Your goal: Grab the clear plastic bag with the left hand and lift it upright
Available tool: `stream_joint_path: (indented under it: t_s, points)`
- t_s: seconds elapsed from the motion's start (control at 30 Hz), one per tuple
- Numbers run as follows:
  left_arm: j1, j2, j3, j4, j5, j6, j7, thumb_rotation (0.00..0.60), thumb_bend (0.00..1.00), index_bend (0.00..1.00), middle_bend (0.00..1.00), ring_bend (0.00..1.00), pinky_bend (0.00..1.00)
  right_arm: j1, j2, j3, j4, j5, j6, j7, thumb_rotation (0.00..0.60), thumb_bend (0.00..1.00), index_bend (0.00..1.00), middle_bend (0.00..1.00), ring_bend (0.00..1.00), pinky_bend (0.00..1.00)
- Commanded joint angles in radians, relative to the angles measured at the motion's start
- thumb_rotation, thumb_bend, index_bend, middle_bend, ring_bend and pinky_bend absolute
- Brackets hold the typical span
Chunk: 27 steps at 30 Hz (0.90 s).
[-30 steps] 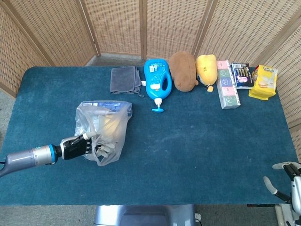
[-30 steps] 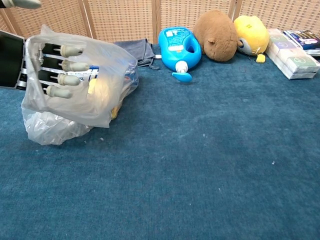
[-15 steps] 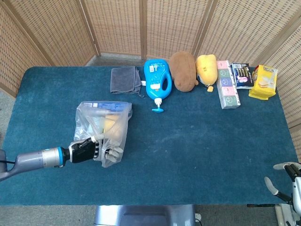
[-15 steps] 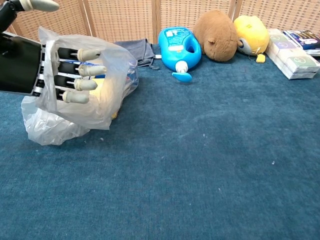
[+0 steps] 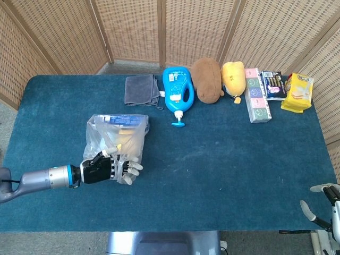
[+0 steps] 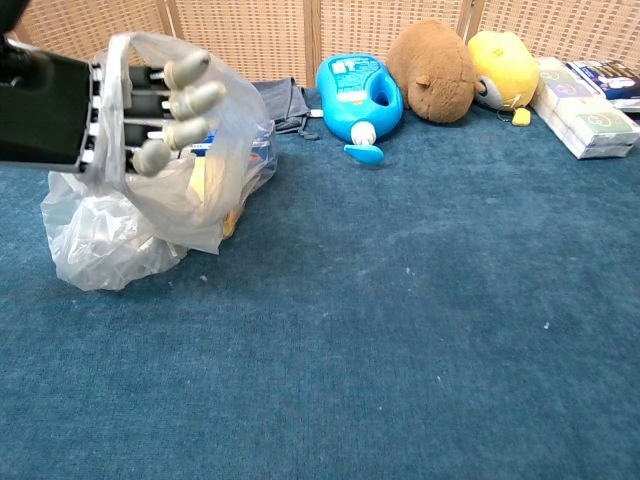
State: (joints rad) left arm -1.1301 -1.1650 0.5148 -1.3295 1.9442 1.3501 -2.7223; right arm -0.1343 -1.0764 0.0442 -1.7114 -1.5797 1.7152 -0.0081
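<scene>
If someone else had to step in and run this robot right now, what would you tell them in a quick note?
Left hand: fingers curling around a fold of the clear plastic bag; a firm grip cannot be confirmed.
Right hand: only its edge shows at the table's near right corner, away from the job.
Bag: on the blue table, left side, its upper part gathered at the hand, its bottom resting on the cloth.
Done: hand reached the bag.
Left: secure the grip, lift the bag upright.

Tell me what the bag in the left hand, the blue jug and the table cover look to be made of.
Clear plastic bag: thin glossy film, by its crinkles, its shine and the contents showing through.
Blue jug: rigid moulded plastic, smooth with a slight sheen, printed label on top.
Table cover: dark blue matte fabric, probably short-pile carpet or felt, judging by its fuzzy, faintly mottled surface.
</scene>
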Motion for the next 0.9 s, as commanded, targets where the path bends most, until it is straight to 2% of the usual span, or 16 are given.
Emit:
stream_joint_path:
  t_s: [0.03,0.23,0.5,0.67,0.9]
  points:
    - [0.015,0.017,-0.009,0.004,-0.014,0.041,-0.023,0.12,0.31,0.27,0.29,0.26,0.37,0.001,0.0,0.0,0.0,-0.001,-0.001,0.0,0.084,0.32,0.42,0.42,0.32,0.22]
    - [0.042,0.048,-0.031,-0.003,-0.069,0.077,-0.083,0.123,0.31,0.27,0.29,0.31,0.43,0.004,-0.004,0.0,-0.001,-0.002,-0.006,-0.001,0.082,0.32,0.42,0.42,0.32,0.22]
    - [0.075,0.103,-0.049,-0.013,-0.134,0.059,-0.094,0.125,0.31,0.27,0.32,0.38,0.53,0.007,-0.006,0.001,0.0,-0.001,-0.012,-0.002,0.083,0.32,0.42,0.42,0.32,0.22]
    - [0.094,0.126,-0.057,-0.018,-0.148,0.041,-0.085,0.126,0.31,0.27,0.34,0.42,0.58,0.011,-0.011,0.0,0.001,0.0,-0.021,-0.005,0.082,0.32,0.42,0.42,0.32,0.22]
    - [0.102,0.128,-0.068,-0.017,-0.127,0.016,-0.068,0.123,0.31,0.27,0.34,0.42,0.58,0.015,-0.013,0.001,-0.002,-0.001,-0.025,-0.011,0.085,0.32,0.42,0.42,0.32,0.22]
